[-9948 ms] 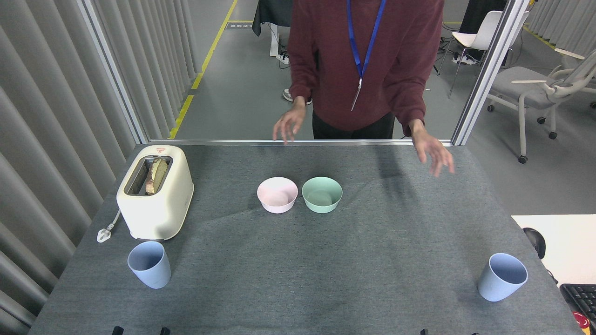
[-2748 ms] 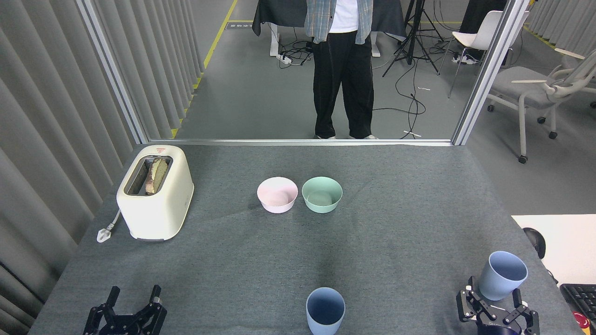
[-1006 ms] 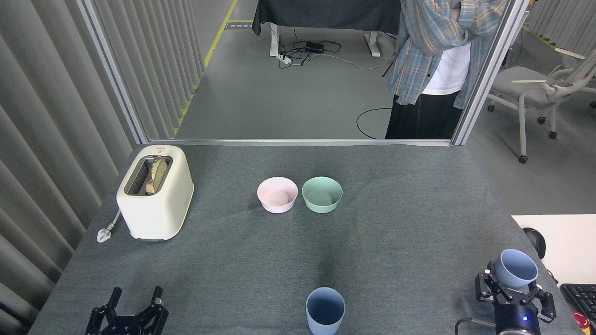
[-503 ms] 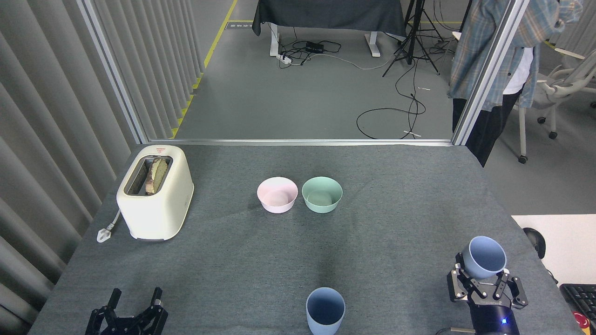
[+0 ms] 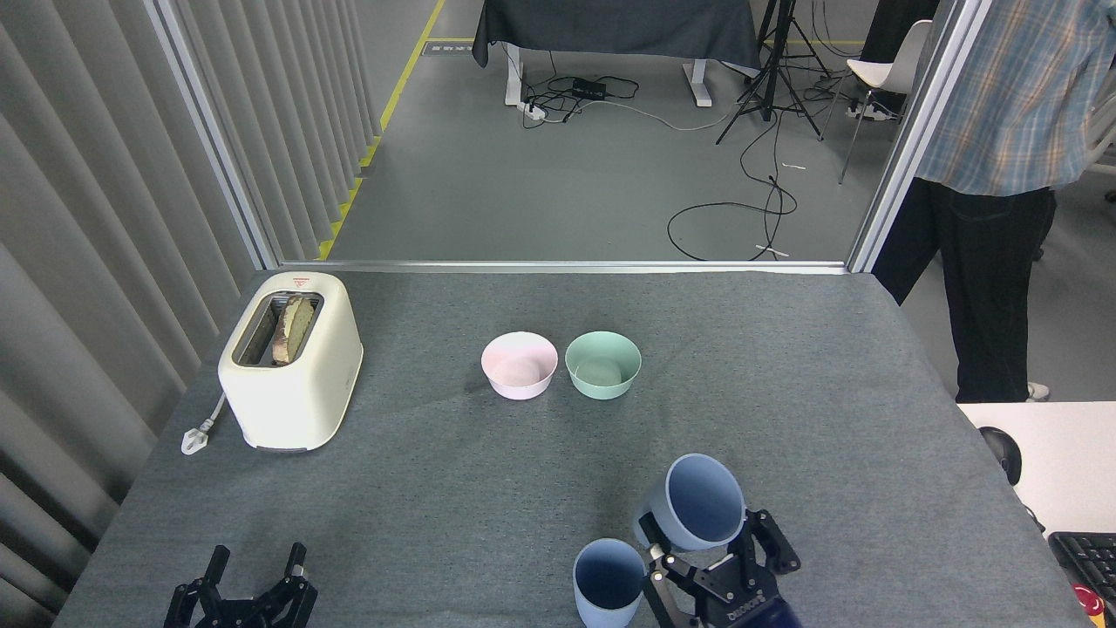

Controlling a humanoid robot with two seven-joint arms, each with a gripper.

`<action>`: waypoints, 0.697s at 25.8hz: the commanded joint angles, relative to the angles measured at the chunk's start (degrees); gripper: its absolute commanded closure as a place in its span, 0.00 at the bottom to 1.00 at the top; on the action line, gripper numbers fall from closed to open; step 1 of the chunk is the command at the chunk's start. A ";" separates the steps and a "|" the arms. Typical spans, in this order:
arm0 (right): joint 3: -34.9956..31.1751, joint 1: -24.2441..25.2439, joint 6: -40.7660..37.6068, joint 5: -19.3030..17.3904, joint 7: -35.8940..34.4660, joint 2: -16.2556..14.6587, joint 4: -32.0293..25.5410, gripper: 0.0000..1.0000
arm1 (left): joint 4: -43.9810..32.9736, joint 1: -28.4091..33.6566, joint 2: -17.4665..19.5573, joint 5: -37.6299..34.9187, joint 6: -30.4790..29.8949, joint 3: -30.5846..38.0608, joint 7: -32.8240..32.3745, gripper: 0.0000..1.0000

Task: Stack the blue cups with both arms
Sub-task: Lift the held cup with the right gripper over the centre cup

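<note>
The right gripper (image 5: 697,567) has its black fingers (image 5: 767,542) clamped around the lower body of one blue cup (image 5: 695,503), which is up off the desk (image 5: 436,488) and tilted, mouth turned toward the camera. It hangs just to the right of the second blue cup (image 5: 609,581), which stands upright on the desk's near edge, well in front of the green bowl (image 5: 602,365). How far the held cup is above the standing one, and whether they touch, I cannot tell.

Handling, as I judge it: these are light, stiff plastic cups with smooth matte walls, so a moderate squeeze should hold. The taper makes the wall a little slippery toward the base. A side grip low on the body, like this one, leaves the base free to drop into the other cup. The standing cup is light enough to skid or tip if nudged.

Looks: both are pale blue, handleless, tapered, wider at the mouth, insides shaded darker. They are taller than the pink bowl (image 5: 519,365) beside the green one.

The left gripper (image 5: 253,580) sits low, far left of the standing cup and in front of the toaster (image 5: 290,371), fingers spread apart and holding nothing.

Next, the held cup needs righting and centring over the standing cup's mouth.
</note>
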 commanded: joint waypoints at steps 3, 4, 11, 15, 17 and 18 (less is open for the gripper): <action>4.33 2.82 2.26 7.07 2.86 3.63 0.24 0.79 | -0.08 0.08 0.05 0.00 0.04 0.05 0.04 0.00; 4.77 3.53 2.52 7.86 2.86 4.15 0.24 0.79 | -0.26 0.08 0.23 0.00 0.04 0.05 0.04 0.00; 4.95 4.14 4.54 8.39 3.65 4.24 0.24 0.79 | -0.35 0.17 0.32 0.00 -0.05 0.05 0.04 0.00; 4.60 4.14 4.72 8.47 3.65 3.89 0.68 0.78 | -0.26 0.26 0.41 0.00 -0.13 0.05 0.04 0.00; 4.51 3.96 4.98 8.56 3.65 4.15 0.77 0.42 | -0.08 0.26 0.41 0.00 -0.22 0.05 0.04 0.00; 4.51 3.79 5.33 8.47 3.65 4.24 0.77 0.00 | -0.08 0.26 0.41 0.00 -0.22 0.05 0.04 0.00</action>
